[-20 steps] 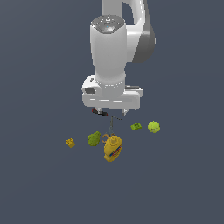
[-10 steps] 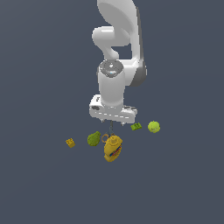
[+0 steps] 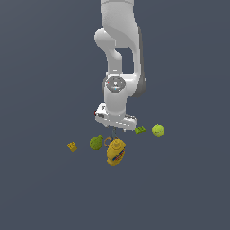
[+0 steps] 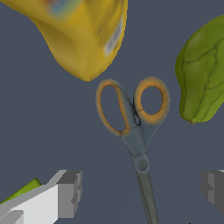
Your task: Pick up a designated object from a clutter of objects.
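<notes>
The scissors [image 4: 133,127] lie flat, two orange-brown loops toward the yellow bottle and thin grey blades running back between my fingers. My gripper [image 4: 141,188] is open, one finger [image 4: 70,192] on each side of the blades with wide gaps. In the exterior view the gripper [image 3: 114,133] hangs just above the clutter, and only an orange loop of the scissors [image 3: 108,142] shows beneath it.
The yellow mustard bottle [image 3: 116,152] [image 4: 83,35] lies just beyond the scissor loops. A green pear [image 3: 95,143] [image 4: 203,74] sits beside them. A green brick [image 3: 140,130], a green ball [image 3: 157,130] and a yellow brick [image 3: 72,146] are spread around.
The arm has stretched out and carried the hand down toward the clutter, ending just over the scissors. The objects have not moved.
</notes>
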Action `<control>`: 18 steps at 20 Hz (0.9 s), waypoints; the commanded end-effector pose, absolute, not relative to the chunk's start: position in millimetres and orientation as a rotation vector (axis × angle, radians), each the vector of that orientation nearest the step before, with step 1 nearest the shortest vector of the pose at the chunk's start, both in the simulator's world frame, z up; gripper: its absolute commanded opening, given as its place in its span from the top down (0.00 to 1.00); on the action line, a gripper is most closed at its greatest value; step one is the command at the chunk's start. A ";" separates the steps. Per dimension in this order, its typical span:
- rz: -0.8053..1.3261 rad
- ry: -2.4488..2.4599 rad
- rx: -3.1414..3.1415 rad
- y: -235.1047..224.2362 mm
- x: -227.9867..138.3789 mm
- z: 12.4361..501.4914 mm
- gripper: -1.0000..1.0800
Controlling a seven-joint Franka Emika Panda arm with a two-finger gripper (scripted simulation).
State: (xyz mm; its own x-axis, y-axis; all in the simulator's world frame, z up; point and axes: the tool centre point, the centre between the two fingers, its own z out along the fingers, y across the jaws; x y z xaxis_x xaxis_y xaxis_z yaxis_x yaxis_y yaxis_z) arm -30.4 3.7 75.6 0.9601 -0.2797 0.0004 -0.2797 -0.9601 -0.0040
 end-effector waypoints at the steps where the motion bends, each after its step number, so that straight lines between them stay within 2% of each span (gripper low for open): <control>1: -0.002 0.459 -3.106 3.7 -35.4 66.4 0.04; 12: 0.001 0.471 -3.106 3.8 -40.0 54.8 0.04; 18: 0.001 0.472 -3.106 3.9 -41.0 32.6 0.04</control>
